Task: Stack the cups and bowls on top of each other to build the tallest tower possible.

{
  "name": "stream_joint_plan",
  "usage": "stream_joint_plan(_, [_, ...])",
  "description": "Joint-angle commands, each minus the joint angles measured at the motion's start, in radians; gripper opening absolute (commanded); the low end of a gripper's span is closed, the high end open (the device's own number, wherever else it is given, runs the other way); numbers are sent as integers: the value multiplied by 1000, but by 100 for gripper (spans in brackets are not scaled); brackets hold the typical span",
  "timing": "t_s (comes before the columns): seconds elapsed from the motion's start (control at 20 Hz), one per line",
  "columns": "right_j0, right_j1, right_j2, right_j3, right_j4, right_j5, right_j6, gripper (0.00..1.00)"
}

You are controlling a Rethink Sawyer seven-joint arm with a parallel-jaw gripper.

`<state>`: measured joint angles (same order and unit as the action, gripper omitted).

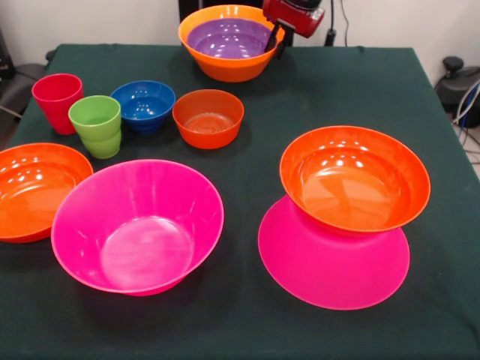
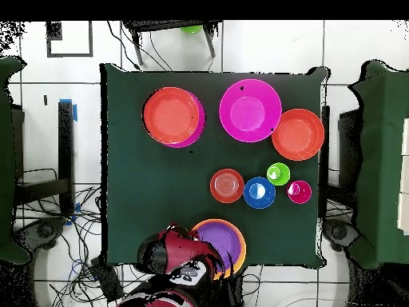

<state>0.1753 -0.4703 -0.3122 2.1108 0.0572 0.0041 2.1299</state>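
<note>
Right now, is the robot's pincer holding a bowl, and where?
Cannot be told. The pincer sits at the right rim, in the front view, of the purple bowl inside the orange bowl, but no grip shows.

A dark green cloth (image 1: 315, 90) covers the table. Behind the table in the front view stands a plain pale wall (image 1: 105, 19). From overhead, the floor (image 2: 351, 48) around the table is pale tile with dark seams, with black cables (image 2: 76, 248) strewn beside the table's edge.

Purple bowl (image 1: 229, 37) in orange bowl (image 1: 225, 69), lime cup (image 1: 97, 124), red cup (image 1: 57, 100) (all plain, unpatterned), dark green tablecloth (image 1: 315, 90)
</note>
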Motion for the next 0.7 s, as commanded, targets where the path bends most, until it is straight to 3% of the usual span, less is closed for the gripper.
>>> stream_joint_plan(0.05, [-5,28,97,-4,-35,-8,101,0])
stream_joint_plan(0.5, [3,-7,87,-3,-23,31,101,0])
stream_joint_plan(0.7, [40,-47,70,-13,-7,93,98,0])
